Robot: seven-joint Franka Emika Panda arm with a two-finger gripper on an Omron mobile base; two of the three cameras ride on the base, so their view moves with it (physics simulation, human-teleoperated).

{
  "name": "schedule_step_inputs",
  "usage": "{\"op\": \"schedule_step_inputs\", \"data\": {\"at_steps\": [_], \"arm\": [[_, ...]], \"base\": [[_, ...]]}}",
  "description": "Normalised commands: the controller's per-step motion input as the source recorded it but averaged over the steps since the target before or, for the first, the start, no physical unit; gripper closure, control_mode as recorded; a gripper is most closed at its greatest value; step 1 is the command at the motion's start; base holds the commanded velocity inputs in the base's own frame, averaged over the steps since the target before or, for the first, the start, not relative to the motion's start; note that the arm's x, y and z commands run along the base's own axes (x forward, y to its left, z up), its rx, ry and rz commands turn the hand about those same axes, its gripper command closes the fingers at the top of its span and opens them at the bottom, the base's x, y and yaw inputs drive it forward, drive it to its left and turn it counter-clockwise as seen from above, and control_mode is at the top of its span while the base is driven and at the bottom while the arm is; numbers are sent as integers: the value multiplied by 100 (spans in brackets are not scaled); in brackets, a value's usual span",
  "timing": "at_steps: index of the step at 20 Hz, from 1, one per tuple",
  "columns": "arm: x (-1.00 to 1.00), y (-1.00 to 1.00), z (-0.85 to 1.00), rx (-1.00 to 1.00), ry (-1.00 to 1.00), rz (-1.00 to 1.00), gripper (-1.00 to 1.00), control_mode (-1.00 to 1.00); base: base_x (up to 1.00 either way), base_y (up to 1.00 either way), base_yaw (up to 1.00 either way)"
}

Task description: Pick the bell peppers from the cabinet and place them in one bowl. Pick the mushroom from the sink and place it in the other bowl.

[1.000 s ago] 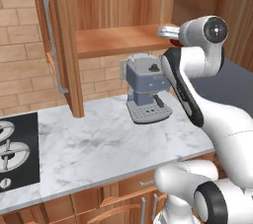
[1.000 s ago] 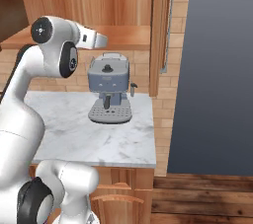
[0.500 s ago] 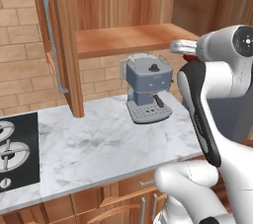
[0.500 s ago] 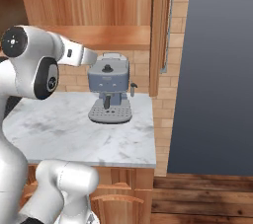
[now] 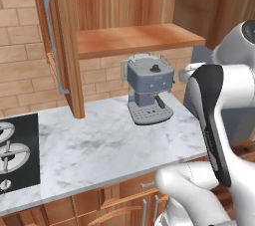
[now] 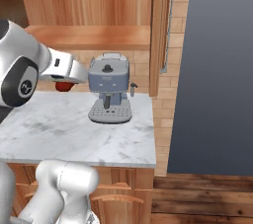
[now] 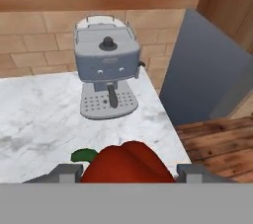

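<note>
Hand view: red bell pepper [image 7: 127, 163] clamped between the two fingers of the gripper [image 7: 127, 171], green stem pointing left, body bulging up from the bottom edge. Carried in front of the grey coffee machine [image 7: 107, 67], above the marble counter [image 7: 39, 114] and off toward its near end. Right base view: same pepper [image 6: 63, 86] peeking out under the wrist, left of the coffee machine [image 6: 110, 94]. Cabinet shelf [image 5: 134, 38] above the machine, bare where visible. No bowl visible anywhere near the machine, so direction of the drop-off cannot be judged; sink and second pepper likewise unplaced. Finger tips cut off low, contact faces hidden by the pepper.
</note>
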Motion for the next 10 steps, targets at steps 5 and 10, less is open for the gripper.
{"op": "schedule_step_inputs", "data": {"at_steps": [5,10], "arm": [[-44,1,-64,-4,21,1,100,-100],[-32,0,-60,12,2,0,100,-100]], "base": [[0,0,0],[0,0,0]]}}
